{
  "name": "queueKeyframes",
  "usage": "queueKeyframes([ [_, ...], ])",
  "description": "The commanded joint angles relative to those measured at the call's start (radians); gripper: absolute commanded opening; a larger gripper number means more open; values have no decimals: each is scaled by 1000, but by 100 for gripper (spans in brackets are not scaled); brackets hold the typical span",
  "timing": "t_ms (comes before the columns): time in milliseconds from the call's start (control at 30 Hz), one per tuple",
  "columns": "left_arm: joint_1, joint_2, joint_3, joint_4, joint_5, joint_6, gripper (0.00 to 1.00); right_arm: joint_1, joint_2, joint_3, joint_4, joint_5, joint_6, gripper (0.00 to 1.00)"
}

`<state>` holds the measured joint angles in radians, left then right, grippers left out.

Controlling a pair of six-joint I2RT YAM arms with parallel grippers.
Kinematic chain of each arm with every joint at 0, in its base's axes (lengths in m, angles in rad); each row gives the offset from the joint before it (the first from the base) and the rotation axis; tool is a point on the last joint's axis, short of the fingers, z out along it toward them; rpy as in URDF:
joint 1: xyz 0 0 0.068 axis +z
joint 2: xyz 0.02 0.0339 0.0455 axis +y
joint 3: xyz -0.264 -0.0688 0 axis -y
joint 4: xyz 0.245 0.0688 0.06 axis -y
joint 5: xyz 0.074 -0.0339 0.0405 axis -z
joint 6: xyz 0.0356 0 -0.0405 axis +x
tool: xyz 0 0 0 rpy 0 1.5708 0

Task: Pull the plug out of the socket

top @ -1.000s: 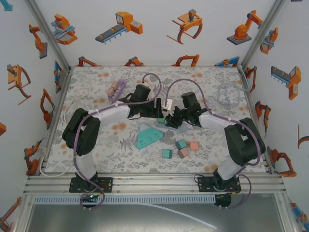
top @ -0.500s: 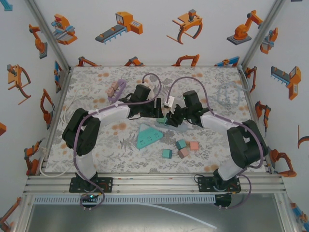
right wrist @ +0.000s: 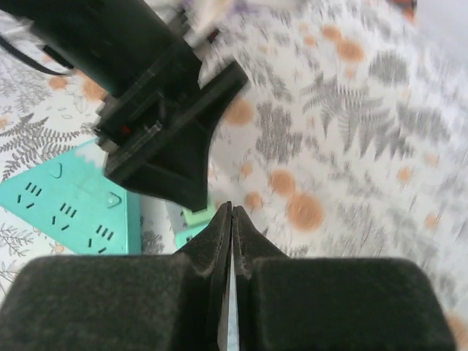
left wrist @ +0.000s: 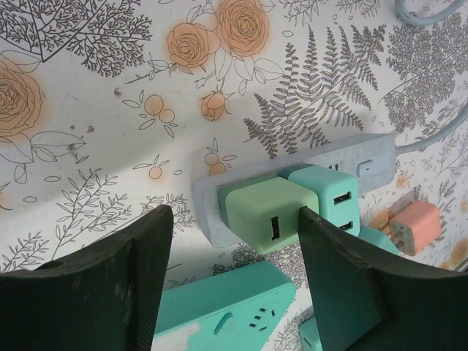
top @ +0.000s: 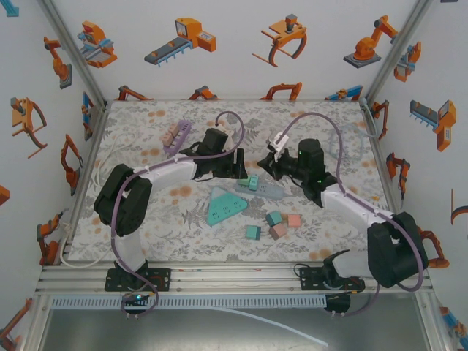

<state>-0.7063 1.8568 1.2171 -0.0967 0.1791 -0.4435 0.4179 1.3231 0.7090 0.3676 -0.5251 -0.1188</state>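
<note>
Nearest the arm bases, four loose cube adapters (top: pixel 274 225) are noted on the floral table (top: pixel 146 219): two teal, two pinkish. Just beyond them a teal triangular strip (top: pixel 223 207) lies flat.

Behind that, a grey socket strip (top: pixel 274 192) is seen lying on the cloth. At its left end a light green plug (left wrist: pixel 252 216) is seated in it, with a teal plug (left wrist: pixel 329 199) seated just beside it on the right.

The left gripper (left wrist: pixel 234 219) is lowered over that end, jaws partly open and straddling the light green plug. In the left wrist view the right finger (left wrist: pixel 344 285) is seen at the plug's edge; contact cannot be confirmed. The left finger (left wrist: pixel 117 278) stands clear of it. Nothing is clamped.

The right gripper (top: pixel 268 161) is held above the table, just beyond the grey strip, fingers pressed together with nothing between them.

Farthest back, at left, a purple strip (top: pixel 175 137) carrying small plugs is recorded.
</note>
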Motion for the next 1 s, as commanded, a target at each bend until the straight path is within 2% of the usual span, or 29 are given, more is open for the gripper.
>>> queueKeyframes([
  [0, -9, 105, -99, -269, -111, 69, 64, 14, -33, 21, -46, 194, 453, 17],
  [67, -9, 101, -97, -268, -104, 64, 64, 39, -30, 96, -265, 291, 581, 23],
  [100, -9, 98, -97, -266, -105, 65, 64, 56, -21, 138, -359, 296, 559, 26],
  [200, -9, 93, -97, -259, -102, 75, 64, 123, -16, 183, -464, 240, 286, 40],
  [233, -9, 94, -98, -256, -96, 78, 64, 133, -18, 174, -462, 214, 208, 48],
  [267, -9, 94, -98, -255, -90, 83, 64, 133, -18, 166, -457, 167, 129, 67],
  [300, -9, 94, -100, -253, -85, 83, 64, 133, -17, 162, -457, 148, 66, 79],
  [467, -9, 88, -113, -240, -70, 76, 64, 133, 31, 186, -516, 55, -363, 79],
  [567, -10, 81, -123, -232, -61, 77, 64, 129, 90, 206, -542, 8, -551, 78],
  [700, -9, 77, -128, -229, -62, 81, 64, 112, 211, 295, -593, -80, -579, 74],
  [967, -10, 73, -130, -230, -66, 85, 64, 91, 364, 346, -589, -111, -633, 67],
])
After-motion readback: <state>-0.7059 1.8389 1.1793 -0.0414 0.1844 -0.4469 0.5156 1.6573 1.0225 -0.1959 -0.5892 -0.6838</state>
